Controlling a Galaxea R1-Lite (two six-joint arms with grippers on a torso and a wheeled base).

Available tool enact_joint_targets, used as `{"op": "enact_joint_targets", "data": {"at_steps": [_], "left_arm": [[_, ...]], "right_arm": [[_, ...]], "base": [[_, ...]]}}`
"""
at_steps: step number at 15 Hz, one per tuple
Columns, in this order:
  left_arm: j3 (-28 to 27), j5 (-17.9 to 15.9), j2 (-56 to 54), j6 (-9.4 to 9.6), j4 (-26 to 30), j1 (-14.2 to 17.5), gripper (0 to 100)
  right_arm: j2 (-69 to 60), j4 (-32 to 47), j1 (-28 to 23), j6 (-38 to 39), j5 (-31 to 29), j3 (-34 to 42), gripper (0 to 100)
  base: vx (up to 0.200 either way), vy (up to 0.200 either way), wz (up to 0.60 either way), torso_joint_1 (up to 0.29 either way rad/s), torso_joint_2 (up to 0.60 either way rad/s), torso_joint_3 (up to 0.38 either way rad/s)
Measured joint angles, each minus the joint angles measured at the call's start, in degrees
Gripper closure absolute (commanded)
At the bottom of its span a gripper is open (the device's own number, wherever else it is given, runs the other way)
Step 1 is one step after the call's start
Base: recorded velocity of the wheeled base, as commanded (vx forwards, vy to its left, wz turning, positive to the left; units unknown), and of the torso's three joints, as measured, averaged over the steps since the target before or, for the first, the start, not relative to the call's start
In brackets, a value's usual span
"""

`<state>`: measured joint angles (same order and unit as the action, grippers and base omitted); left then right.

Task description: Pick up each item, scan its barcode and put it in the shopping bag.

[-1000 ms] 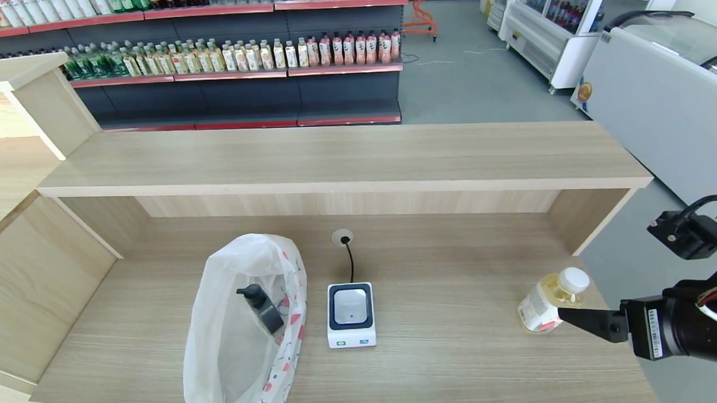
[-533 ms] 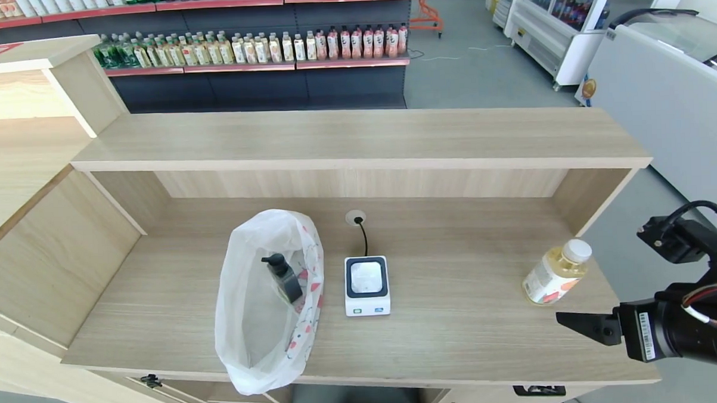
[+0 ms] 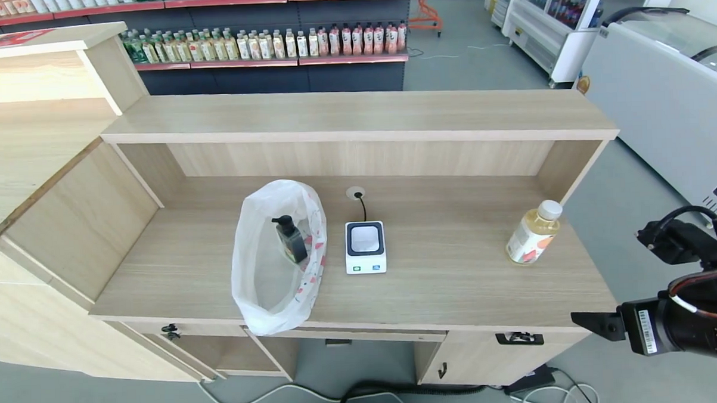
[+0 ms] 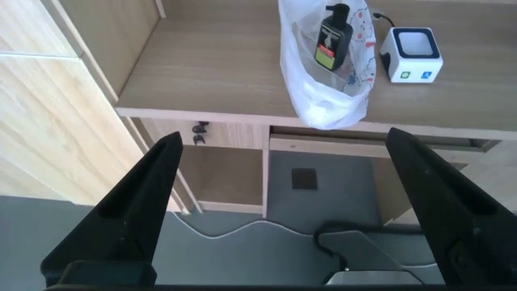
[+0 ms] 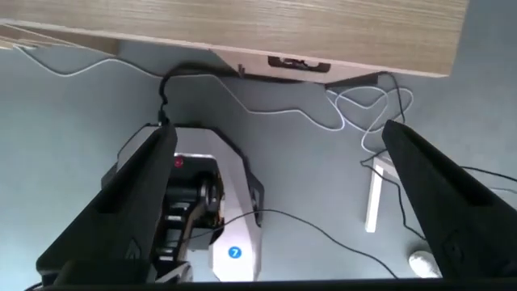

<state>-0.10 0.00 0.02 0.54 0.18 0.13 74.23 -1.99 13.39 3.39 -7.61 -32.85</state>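
Bottle (image 3: 533,241) stands well apart from right hand (image 3: 596,325).

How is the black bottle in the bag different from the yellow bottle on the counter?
The black bottle is dark with a pump on top; the yellow bottle is pale and see-through with a white cap. The black bottle sits inside the shopping bag, left of the scanner; the yellow bottle stands in the open on the counter, far to the right. Both are bottles with labels.

Bright even light, faint shadows, wide-angle bend @ edges.
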Motion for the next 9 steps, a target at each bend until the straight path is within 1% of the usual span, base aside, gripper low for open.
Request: {"op": "enact_joint_targets", "data": {"at_steps": [2, 4, 6, 8, 9], "left_arm": [[0.0, 0.02, 0.0, 0.01, 0.02, 0.02, 0], [0.0, 0.05, 0.0, 0.09, 0.0, 0.0, 0], [0.0, 0.07, 0.0, 0.09, 0.02, -0.04, 0], [0.0, 0.02, 0.0, 0.15, -0.02, 0.07, 0], [0.0, 0.02, 0.0, 0.01, 0.0, 0.0, 0]], "right_arm": [[0.52, -1.78, -2.3, -0.61, -0.33, -0.02, 0], [0.9, -3.12, -3.39, -1.45, -0.49, 0.33, 0], [1.12, -4.3, -5.1, -3.18, -0.6, 1.22, 0], [1.45, -7.14, -7.63, -5.5, -0.87, 2.86, 0], [1.49, -8.05, -8.62, -6.61, -0.88, 3.78, 0]], "base": [[0.0, -0.2, 0.0, 0.012, 0.0, 0.007], [0.0, -0.2, 0.0, 0.01, 0.0, 0.002], [0.0, -0.2, 0.0, 0.0, 0.0, 0.007], [0.0, -0.2, 0.0, 0.015, 0.01, 0.002], [0.0, 0.0, 0.0, 0.0, 0.0, 0.0]]}}
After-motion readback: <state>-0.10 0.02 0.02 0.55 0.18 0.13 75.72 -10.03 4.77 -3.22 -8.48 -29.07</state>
